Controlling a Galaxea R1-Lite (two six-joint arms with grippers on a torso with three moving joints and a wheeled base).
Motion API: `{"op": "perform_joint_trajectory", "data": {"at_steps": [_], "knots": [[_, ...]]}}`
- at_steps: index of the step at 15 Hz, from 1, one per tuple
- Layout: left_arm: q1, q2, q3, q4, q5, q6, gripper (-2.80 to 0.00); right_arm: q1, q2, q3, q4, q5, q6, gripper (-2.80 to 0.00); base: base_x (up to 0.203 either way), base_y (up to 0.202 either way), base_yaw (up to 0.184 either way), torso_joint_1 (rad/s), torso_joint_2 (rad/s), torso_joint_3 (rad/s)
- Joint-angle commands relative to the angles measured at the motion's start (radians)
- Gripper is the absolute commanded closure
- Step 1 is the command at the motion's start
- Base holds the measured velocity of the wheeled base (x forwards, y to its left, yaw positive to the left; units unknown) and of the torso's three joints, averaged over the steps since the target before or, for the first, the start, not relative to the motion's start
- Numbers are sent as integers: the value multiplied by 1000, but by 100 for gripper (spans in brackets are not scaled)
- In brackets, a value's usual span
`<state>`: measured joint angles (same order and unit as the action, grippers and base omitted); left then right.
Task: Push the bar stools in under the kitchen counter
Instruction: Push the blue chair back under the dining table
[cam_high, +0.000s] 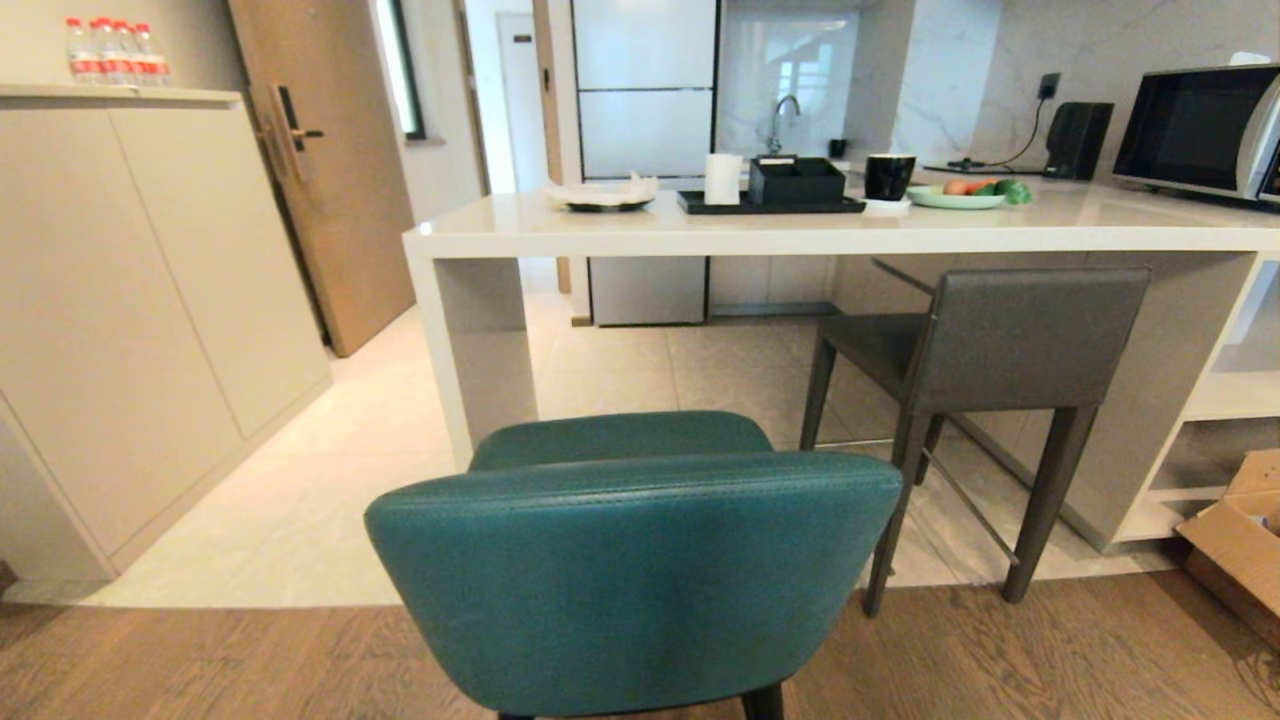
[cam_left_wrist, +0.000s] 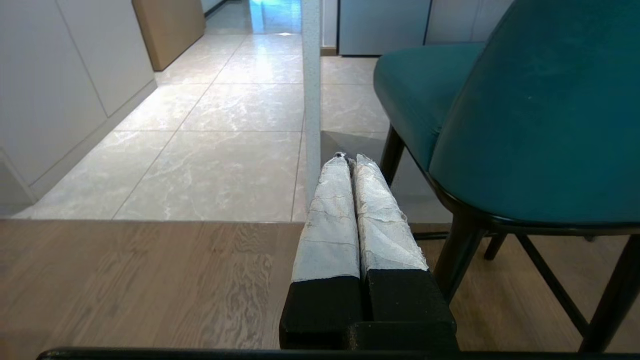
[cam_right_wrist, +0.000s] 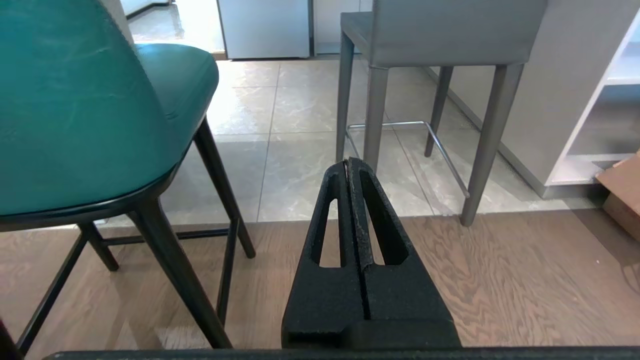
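Observation:
The teal bar stool (cam_high: 635, 570) stands close in front of me with its rounded back toward me, out from the kitchen counter (cam_high: 800, 232). The grey bar stool (cam_high: 1010, 350) stands farther right, its seat partly under the counter top. Neither arm shows in the head view. My left gripper (cam_left_wrist: 350, 159) is shut and empty, low beside the teal stool (cam_left_wrist: 525, 125) on its left. My right gripper (cam_right_wrist: 348, 162) is shut and empty, between the teal stool (cam_right_wrist: 85, 115) and the grey stool (cam_right_wrist: 440, 35).
A tall beige cabinet (cam_high: 130, 300) with bottles on top lines the left. A cardboard box (cam_high: 1240, 540) lies on the floor at the right by white shelf cubbies (cam_high: 1225, 400). The counter carries a tray (cam_high: 770, 203), a plate (cam_high: 955, 198) and a microwave (cam_high: 1200, 130).

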<state>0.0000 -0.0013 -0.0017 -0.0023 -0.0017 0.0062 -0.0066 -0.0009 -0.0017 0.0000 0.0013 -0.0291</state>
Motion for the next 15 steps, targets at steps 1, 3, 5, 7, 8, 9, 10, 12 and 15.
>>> {"op": "perform_joint_trajectory", "data": {"at_steps": [1, 3, 5, 7, 8, 9, 10, 12, 15], "knots": [[0, 0, 0, -2, -3, 5, 0, -1, 1, 0, -1, -1, 3, 0, 0, 0, 0, 0, 0, 0], [0, 0, -5, 9, -5, 26, 0, -1, 6, -19, 75, -3, 3, 0, 0, 0, 0, 0, 0, 0], [1, 48, -67, 12, -11, 4, 0, -1, 39, -127, 130, -17, 10, 0, 0, 0, 0, 0, 0, 0], [-8, 215, -154, -13, -17, -52, 0, -2, 185, -209, 112, -24, 37, 0, 0, 0, 0, 0, 0, 0], [-20, 336, -182, -58, -19, -70, 0, -3, 303, -233, 60, -25, 47, 0, 0, 0, 0, 0, 0, 0], [-33, 459, -195, -129, -20, -82, 0, -3, 423, -241, -22, -27, 53, 0, 0, 0, 0, 0, 0, 0], [-44, 590, -196, -229, -22, -90, 0, -3, 555, -244, -132, -28, 59, 0, 0, 0, 0, 0, 0, 0], [-58, 854, -179, -475, -23, -101, 0, -3, 820, -249, -391, -32, 61, 0, 0, 0, 0, 0, 0, 0], [-70, 1256, -133, -889, -25, -101, 0, 34, 1184, -251, -789, -61, 43, 0, 0, 0, 0, 0, 0, 0]]}}
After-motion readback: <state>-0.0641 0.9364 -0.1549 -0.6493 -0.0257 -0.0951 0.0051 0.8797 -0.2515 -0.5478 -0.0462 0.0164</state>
